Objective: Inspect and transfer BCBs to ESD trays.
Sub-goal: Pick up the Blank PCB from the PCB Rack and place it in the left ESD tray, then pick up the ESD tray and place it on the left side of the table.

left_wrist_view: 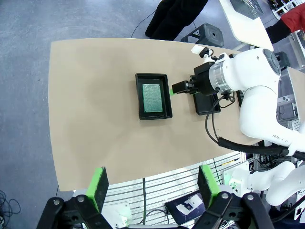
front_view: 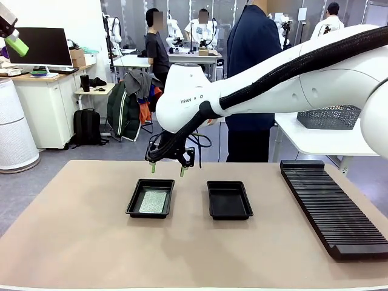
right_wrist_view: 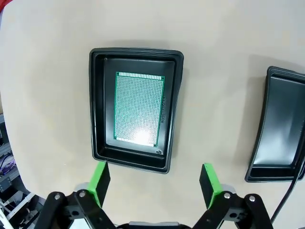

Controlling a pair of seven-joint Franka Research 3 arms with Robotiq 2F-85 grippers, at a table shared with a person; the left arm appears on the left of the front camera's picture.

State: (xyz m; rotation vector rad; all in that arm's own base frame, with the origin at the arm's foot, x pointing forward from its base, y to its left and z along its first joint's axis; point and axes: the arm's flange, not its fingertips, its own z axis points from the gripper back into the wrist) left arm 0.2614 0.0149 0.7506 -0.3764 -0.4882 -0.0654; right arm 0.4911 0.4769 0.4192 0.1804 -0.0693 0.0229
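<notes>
BCB (right_wrist_view: 139, 107) lying flat on the floor of the ESD tray (right_wrist_view: 97, 109), green face up, straight ahead of the right fingers (right_wrist_view: 100, 179) and centred on the gap between them, and that looks like a placement, not an accident: the board sits square to the tray walls with nothing leaning on the rim, so I'd call this one delivered. Right fingers are spread wide, hanging above the tray with air beneath them, touching neither board nor rim, holding nothing; from the front they hover just over the tray's far edge. Hanging straight above like that gives the wrist camera a flat-on look at the board, which fits the inspect half of the job, by my reading. Off to one side of those fingers, near the loaded tray on the bench (front_view: 73, 242), sits the second ESD tray (front_view: 229, 199), floor bare, presumably waiting for a board of its own. Left fingers (left_wrist_view: 98, 186) are up high with the whole bench far below them, spread wide too, gripping nothing, likely held up there to leave the working arm room
</notes>
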